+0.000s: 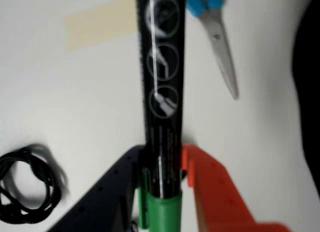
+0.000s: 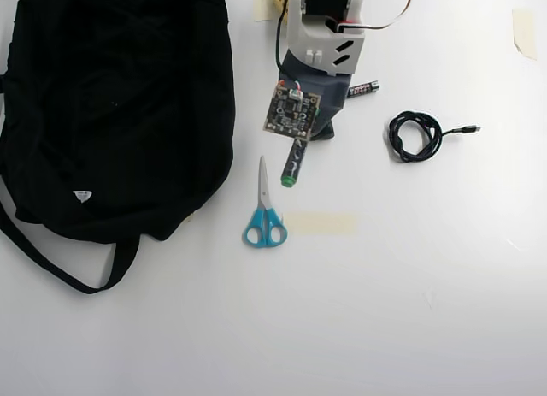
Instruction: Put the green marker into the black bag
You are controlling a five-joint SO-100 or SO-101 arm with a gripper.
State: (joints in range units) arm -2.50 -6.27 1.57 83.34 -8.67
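Slim green marker pen with dark lettered barrel sits clamped between the jaws of the black-and-orange two-finger gripper, green end at the fingers, barrel running straight out ahead of the wrist camera. In the overhead view the marker sticks out from under the gripper toward the bottom of the picture, green tip leading; looks lifted off the white table, though height is a judgement from the wrist blur and shadow. Key relation: the large black soft fabric bag lies to the left of the gripper in the overhead view, across the marker's long axis, so the next move is likely a sideways swing, not a push forward. The bag's near edge is not far; its opening can't be made out from here, and that is the risk for the drop. The blue-handled scissors lie just beside the marker tip, between it and the bag's lower part. The coiled black cable is well off to the right, and the small black battery is near the arm base.
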